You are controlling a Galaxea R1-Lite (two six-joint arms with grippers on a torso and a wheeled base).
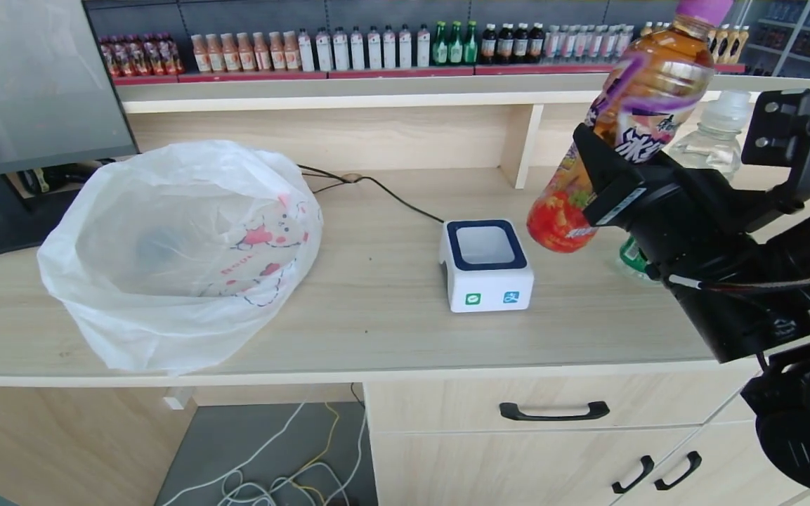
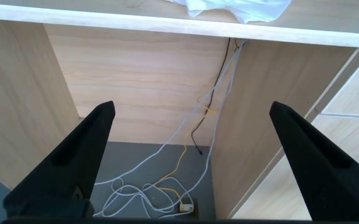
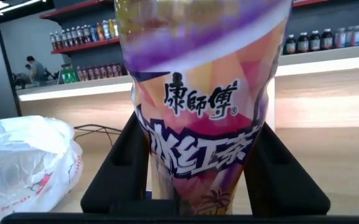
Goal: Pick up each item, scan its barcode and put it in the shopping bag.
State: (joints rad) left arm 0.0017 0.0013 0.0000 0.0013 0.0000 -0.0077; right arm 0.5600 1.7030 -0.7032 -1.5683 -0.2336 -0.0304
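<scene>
Behind wooden counter (image 1: 376, 330) with scanner (image 1: 486, 266), bottle shelves (image 1: 376, 49).

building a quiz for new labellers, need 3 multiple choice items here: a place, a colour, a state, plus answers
1. Where is the bag from the scanner? A. robot's left B. robot's right C. on top
2. What colour is the cap of the held bottle? A. green B. purple C. black
3. How is the left gripper? A. shut on a bottle B. shut on the bag C. open, empty
Answers: 1 A, it sits on the counter left of the scanner; 2 B, the cap is purple; 3 C, its fingers stand wide apart, only cables beyond.
</scene>
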